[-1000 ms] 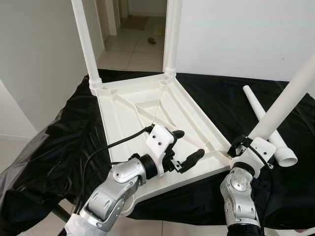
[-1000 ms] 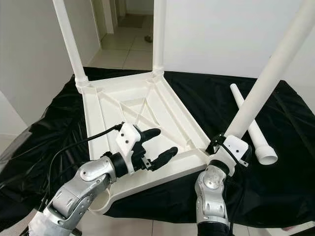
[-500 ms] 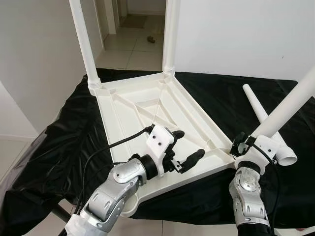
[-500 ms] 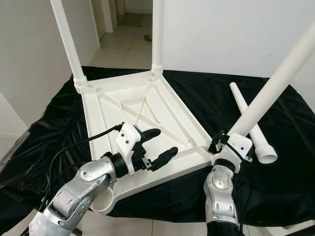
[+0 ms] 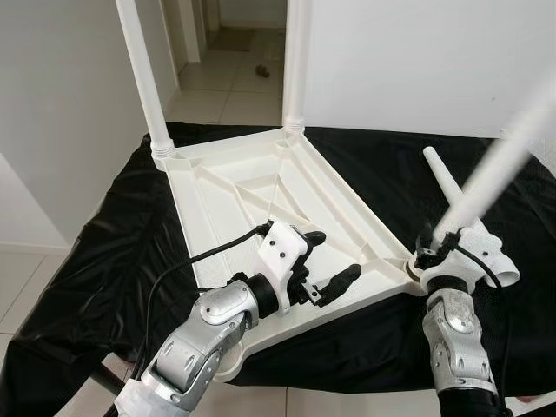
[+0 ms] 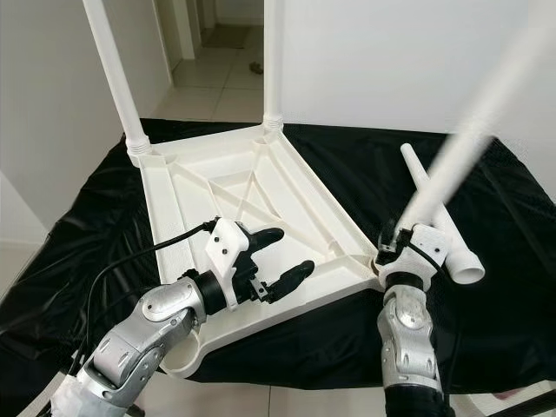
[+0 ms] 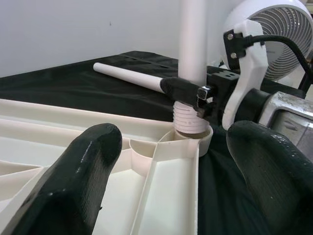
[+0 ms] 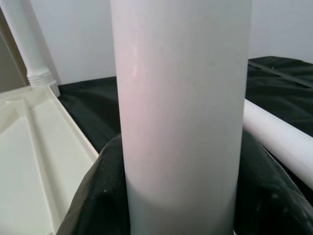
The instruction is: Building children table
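2 legs point(image 5: 136, 78) already stand in the flipped tabletop point(image 5: 252, 195), right gripper point(image 5: 443, 248) clamps leg 3 point(image 6: 452, 165) at its corner socket, left gripper point(image 5: 326, 261) hovers open, next looks like twisting it home.

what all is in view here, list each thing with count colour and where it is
table top: 1, white, upside down on the black sheet
fitted legs: 2, white, upright in the two far corners
held leg: 1, white, tilted, threaded end at the near right corner socket
loose leg: 1, white, lying on the sheet to the right of the table top
sheet: 1, black, covering the work surface
fan: 1, white, behind the right arm in the left wrist view
left end effector: 1, black fingers, open, over the near edge of the table top
right end effector: 1, black fingers, shut on the held leg near its base
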